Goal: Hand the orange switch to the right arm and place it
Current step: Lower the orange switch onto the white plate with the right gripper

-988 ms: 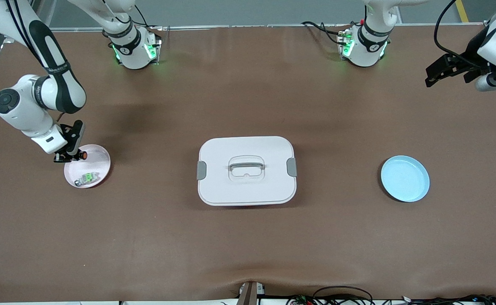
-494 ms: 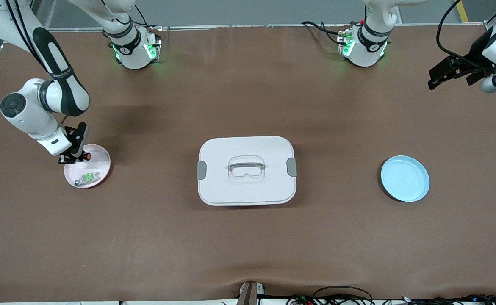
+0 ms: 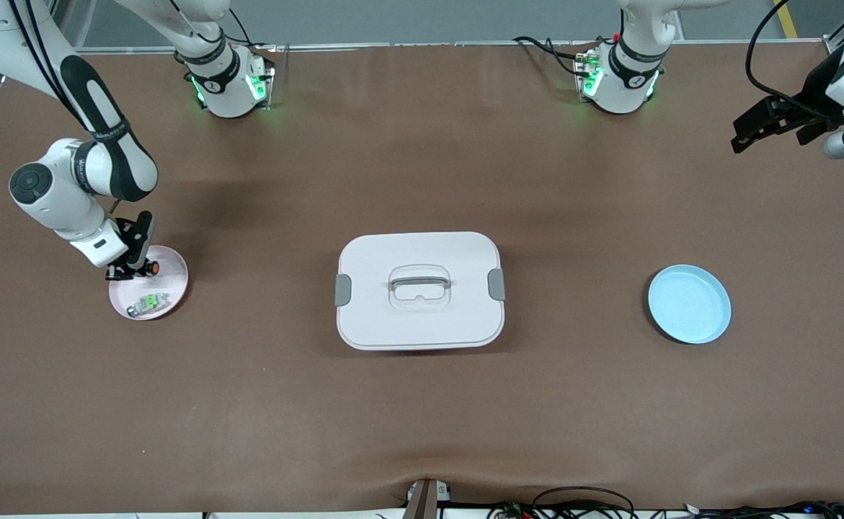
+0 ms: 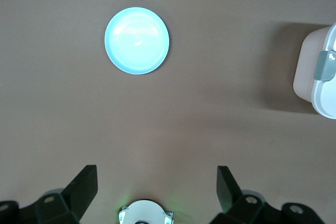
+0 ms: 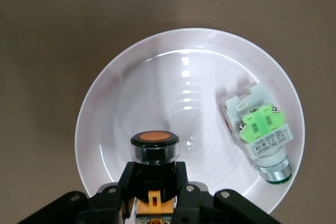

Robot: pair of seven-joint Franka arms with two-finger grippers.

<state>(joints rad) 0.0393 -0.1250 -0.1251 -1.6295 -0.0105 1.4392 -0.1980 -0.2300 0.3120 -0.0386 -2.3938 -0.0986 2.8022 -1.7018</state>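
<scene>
Orange switch (image 5: 154, 153) in right hand (image 5: 154, 195)

Orange switch (image 5: 154, 150) – orange button; pale pink plate (image 5: 147, 93); blue plate (image 3: 689, 303).

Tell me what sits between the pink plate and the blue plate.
In the front view, the white lidded box sits between the pink plate and the blue plate; otherwise bare brown table.

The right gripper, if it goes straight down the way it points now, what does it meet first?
Probably the pink plate. The right gripper, shut on the orange switch, hangs over the plate's bare part, beside the green-topped part. The switch would touch first; its height above the plate is unclear.
</scene>
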